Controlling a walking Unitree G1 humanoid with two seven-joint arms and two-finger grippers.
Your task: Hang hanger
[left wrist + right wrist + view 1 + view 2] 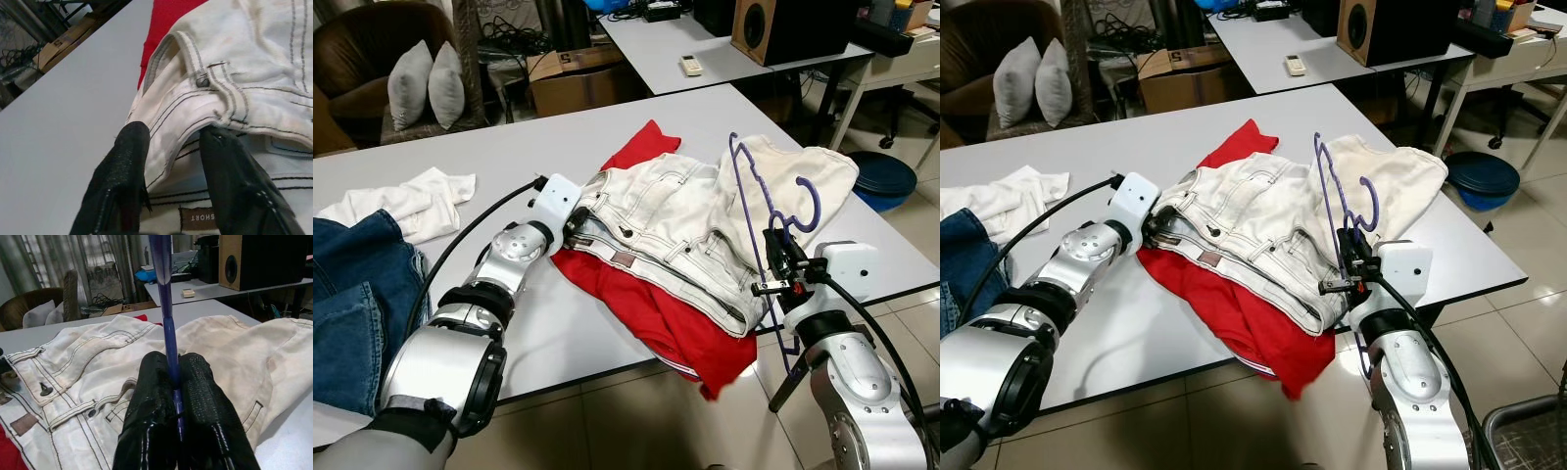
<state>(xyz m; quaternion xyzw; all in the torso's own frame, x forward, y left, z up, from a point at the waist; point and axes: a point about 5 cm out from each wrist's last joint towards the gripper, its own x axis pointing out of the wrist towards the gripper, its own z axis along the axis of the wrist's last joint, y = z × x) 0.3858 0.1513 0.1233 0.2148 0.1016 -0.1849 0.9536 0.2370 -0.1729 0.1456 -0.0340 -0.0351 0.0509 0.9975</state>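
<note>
White table (607,127) in cluttered office; right gripper (172,382) clamps purple hanger (749,211) on its end, hook sideways; left gripper (171,161) open at white jeans (675,225) waistband

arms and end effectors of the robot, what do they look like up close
Both arms are built of rounded silver segments with black joint bands. Each wrist carries a white boxy housing, and a black cable loops from it back along the forearm. The left end effector and the right end effector each have two long black fingers with a rough, textured surface. No markings can be read on the arms.
</note>
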